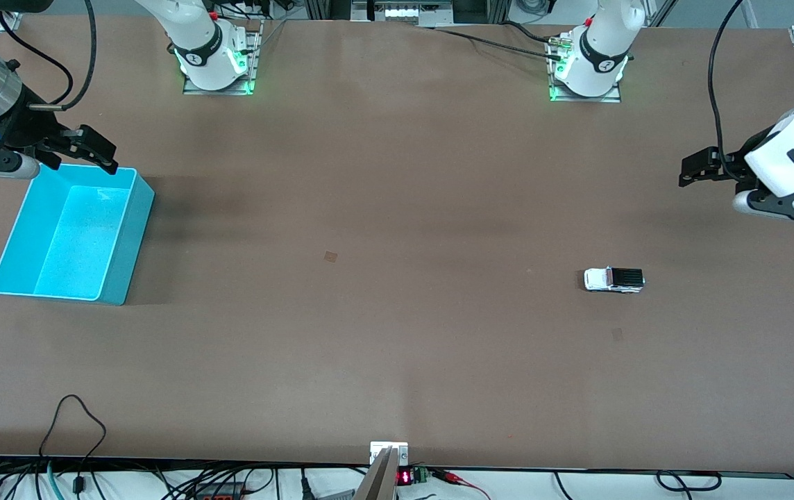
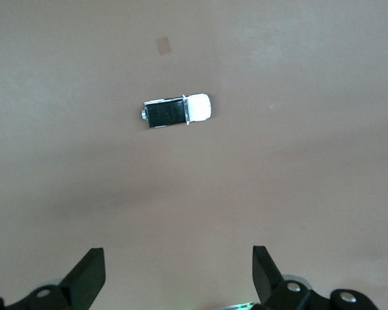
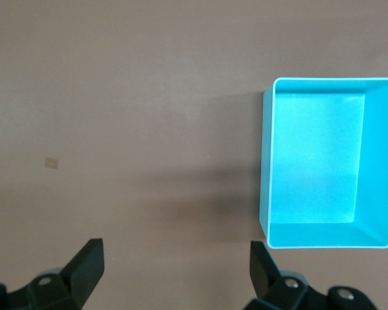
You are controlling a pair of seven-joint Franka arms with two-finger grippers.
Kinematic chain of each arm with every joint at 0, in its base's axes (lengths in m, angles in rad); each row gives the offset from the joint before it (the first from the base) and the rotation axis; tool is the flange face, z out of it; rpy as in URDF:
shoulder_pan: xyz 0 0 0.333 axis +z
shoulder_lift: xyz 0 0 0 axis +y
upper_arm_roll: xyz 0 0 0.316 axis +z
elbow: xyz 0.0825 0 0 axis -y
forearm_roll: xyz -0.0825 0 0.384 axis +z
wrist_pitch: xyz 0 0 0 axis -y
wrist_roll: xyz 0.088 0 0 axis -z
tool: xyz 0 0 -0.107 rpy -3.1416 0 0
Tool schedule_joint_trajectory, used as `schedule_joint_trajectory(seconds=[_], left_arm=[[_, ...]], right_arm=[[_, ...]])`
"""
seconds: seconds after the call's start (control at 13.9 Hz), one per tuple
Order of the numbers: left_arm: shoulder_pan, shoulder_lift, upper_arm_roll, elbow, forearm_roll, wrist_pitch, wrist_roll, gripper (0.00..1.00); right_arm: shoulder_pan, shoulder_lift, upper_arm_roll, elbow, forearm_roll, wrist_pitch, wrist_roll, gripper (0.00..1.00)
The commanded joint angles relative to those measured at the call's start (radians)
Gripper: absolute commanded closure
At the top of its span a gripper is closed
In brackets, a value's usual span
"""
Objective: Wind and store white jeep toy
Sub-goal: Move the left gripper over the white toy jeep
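The white jeep toy [image 1: 613, 279], tiny with a black ribbed roof, stands on the brown table toward the left arm's end; it also shows in the left wrist view [image 2: 178, 111]. My left gripper [image 1: 694, 171] is open and empty, up in the air over the table at that end, apart from the jeep. The cyan bin [image 1: 71, 235] stands empty at the right arm's end and shows in the right wrist view [image 3: 330, 161]. My right gripper [image 1: 95, 151] is open and empty, over the bin's rim on the bases' side.
A small tan patch [image 1: 330, 256] lies flat near the table's middle. Another faint patch [image 1: 617, 334] lies nearer the front camera than the jeep. Cables and a small display box [image 1: 407, 476] run along the table's front edge.
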Motion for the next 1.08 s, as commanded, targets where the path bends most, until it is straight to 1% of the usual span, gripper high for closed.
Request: schedule_joint_trajectory(seconds=[0.0,0.14,0.36,0.43,0.58,0.72,0.86,1.01], left_arm=[[0.007,0.023,-0.003,0.027,-0.011,-0.058,0.164,0.00],[0.009,0.039,-0.003,0.015,-0.009,-0.059,0.309,0.00],[0.026,0.094,-0.002,0.009,-0.008,-0.048,0.517,0.00],[0.029,0.117,0.000,0.007,-0.008,-0.016,0.596,0.00],[0.030,0.161,0.000,-0.016,0.004,0.077,0.759,0.00],[0.027,0.204,-0.006,-0.040,0.061,0.156,0.888,0.00],[0.024,0.214,-0.009,-0.106,0.075,0.269,0.998,0.00],[0.024,0.217,-0.011,-0.201,0.081,0.416,1.089,0.00]], right_arm=[[-0.004,-0.011,0.004,-0.009,0.000,-0.004,0.000,0.00],[-0.004,-0.011,0.004,-0.010,0.000,-0.001,-0.001,0.00],[-0.004,-0.011,0.004,-0.010,0.000,-0.002,-0.001,0.00],[-0.004,-0.011,0.004,-0.010,0.000,-0.002,-0.001,0.00],[-0.004,-0.010,0.004,-0.010,0.000,-0.001,0.000,0.00],[-0.004,-0.010,0.004,-0.010,0.000,-0.002,0.000,0.00],[-0.004,-0.010,0.005,-0.010,0.000,-0.002,-0.001,0.00],[-0.004,-0.010,0.004,-0.010,0.000,-0.004,-0.001,0.00]])
